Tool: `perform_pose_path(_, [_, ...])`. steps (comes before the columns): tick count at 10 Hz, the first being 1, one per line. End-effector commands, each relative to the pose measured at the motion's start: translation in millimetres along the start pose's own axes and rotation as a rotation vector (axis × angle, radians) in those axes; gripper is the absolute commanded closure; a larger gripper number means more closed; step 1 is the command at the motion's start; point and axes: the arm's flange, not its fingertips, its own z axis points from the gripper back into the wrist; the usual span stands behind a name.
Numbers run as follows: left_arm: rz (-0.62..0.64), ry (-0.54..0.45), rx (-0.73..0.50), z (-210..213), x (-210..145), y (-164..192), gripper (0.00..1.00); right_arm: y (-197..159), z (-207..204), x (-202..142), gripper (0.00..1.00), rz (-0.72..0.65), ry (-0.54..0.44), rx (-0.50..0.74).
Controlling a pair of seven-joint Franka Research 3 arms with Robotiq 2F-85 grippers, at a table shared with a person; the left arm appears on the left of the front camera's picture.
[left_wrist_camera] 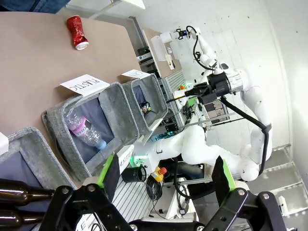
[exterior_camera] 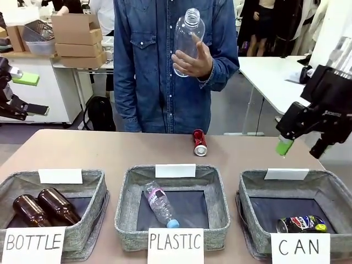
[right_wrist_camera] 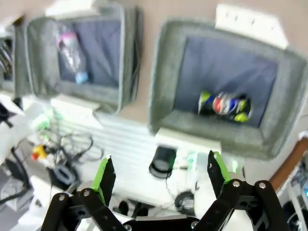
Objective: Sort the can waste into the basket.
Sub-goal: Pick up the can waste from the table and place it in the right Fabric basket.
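While one red can [exterior_camera: 199, 142] lies loose — one black can [exterior_camera: 301, 224] seems basketed.

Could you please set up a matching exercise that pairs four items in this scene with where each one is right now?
Things:
1. red can
2. black can
3. brown glass bottles
4. unlabelled clear bottle

Places:
A. in the person's hand
B. lying on the bare table, outside every basket
C. inside the basket signed CAN
D. inside the basket signed BOTTLE

Pairs: 1-B, 2-C, 3-D, 4-A
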Motion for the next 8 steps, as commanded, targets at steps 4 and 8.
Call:
perform_pose_path(4, [-0.017,0.004,-0.007,1.8,-0.7,0.2,0.0,-20.0,-23.0,73.7,0.0,0.24,-0.088,0.004])
perform_pose_path(8, [-0.017,0.004,-0.007,1.8,-0.7,0.2,0.0,-32.3,-1.8,31.6,0.0,0.316,0.005,0.185])
